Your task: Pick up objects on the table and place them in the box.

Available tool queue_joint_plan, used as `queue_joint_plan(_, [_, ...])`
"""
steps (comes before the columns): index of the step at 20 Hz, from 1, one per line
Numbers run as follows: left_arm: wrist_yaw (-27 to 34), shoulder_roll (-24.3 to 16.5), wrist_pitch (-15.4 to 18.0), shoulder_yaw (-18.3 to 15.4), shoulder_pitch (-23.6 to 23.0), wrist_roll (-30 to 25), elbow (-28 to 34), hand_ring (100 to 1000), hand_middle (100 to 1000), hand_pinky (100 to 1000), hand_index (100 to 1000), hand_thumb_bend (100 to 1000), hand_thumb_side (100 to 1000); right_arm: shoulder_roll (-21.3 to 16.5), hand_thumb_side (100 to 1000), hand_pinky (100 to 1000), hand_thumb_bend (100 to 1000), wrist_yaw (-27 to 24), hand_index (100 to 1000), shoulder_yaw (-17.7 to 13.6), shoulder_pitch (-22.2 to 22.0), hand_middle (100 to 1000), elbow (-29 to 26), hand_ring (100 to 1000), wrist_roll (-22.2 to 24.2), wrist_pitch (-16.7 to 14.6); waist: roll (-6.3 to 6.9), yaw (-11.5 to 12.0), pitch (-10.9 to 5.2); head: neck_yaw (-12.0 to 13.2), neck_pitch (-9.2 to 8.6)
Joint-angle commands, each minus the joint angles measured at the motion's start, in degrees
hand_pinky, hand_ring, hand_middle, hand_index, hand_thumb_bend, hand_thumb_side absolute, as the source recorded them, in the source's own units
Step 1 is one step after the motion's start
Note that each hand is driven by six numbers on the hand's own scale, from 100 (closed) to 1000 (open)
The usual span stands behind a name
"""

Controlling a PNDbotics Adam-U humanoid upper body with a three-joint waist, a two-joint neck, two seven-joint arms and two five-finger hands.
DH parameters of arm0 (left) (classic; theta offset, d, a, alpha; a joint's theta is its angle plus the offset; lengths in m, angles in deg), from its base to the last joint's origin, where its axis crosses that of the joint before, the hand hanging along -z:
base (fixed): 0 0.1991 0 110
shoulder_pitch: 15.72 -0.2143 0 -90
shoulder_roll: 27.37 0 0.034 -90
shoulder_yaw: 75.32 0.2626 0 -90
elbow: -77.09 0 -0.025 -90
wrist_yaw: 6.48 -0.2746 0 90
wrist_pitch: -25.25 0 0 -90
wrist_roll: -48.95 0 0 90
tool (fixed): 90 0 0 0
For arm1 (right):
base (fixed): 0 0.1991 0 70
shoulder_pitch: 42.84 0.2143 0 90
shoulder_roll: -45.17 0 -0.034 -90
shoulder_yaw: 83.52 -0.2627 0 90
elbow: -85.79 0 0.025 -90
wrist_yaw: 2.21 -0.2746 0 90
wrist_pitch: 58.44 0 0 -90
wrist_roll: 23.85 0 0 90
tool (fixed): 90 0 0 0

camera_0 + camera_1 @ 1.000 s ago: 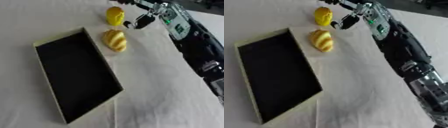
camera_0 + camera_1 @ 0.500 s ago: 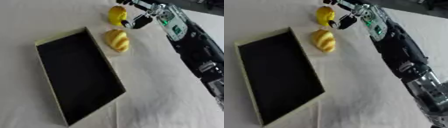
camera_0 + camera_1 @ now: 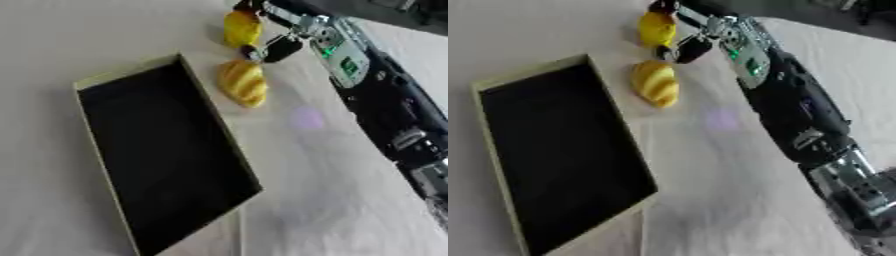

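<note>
A round yellow muffin (image 3: 240, 28) lies at the far edge of the table. My right hand (image 3: 282, 31) reaches in from the right and is curled round it: dark fingers (image 3: 663, 6) hook over its far side and the thumb (image 3: 686, 50) sits against its near side. The muffin still looks to be resting on the cloth. A ridged yellow pastry-like piece (image 3: 243, 82) lies just nearer, beside the far right corner of the box (image 3: 225, 131). The box is shallow, black inside with a cream rim, and nothing shows in it. My left hand shows in neither view.
A pale cloth covers the table. My right forearm (image 3: 791, 107), black with a green-lit panel, stretches along the right side from the lower right corner. Bare cloth lies between the arm and the box's right wall.
The thumb has moved toward the near side of the yellow muffin. The whole picture has shifted a little, so the camera moved; the box and both yellow things stay put.
</note>
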Motion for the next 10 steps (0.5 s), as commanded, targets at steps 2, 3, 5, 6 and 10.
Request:
queue_joint_plan(2, [-0.09,-0.37,-0.15,-0.17,0.48,-0.25,0.9,833,816,877,902,100,645,-1.45,100,847,100,-0.54,696,-0.79,0.93,581,-0.15,784,-2.8,0.7,0.53,0.3,-1.29,-0.31,-0.64])
queue_joint_plan(3, [-0.09,-0.34,-0.21,-0.14,0.46,-0.28,0.9,833,816,877,902,100,645,-1.4,100,839,100,-1.26,669,-0.7,0.92,554,-0.19,767,-3.55,0.89,0.56,0.31,-1.32,-0.3,-0.55])
queue_joint_plan(5, [-0.07,-0.27,-0.34,-0.12,0.31,-0.35,0.9,834,815,878,902,100,647,-1.34,100,830,100,-3.27,625,-0.35,0.88,515,-0.63,746,-4.54,0.96,0.67,0.11,-1.47,-0.37,-0.21])
queue_joint_plan(6, [-0.02,-0.23,-0.4,-0.15,0.26,-0.33,0.9,834,815,878,902,100,647,-1.42,100,827,100,-4.18,616,-0.19,0.89,510,-1.03,741,-5.02,1.04,0.75,-0.04,-1.58,-0.4,0.0])
queue_joint_plan(10, [0.15,-0.31,-0.55,-0.14,0.03,-0.29,0.9,834,815,878,902,100,645,-1.75,100,828,100,-8.66,608,0.45,1.06,514,-3.45,738,-7.12,1.73,1.3,-0.91,-2.25,-0.44,0.82])
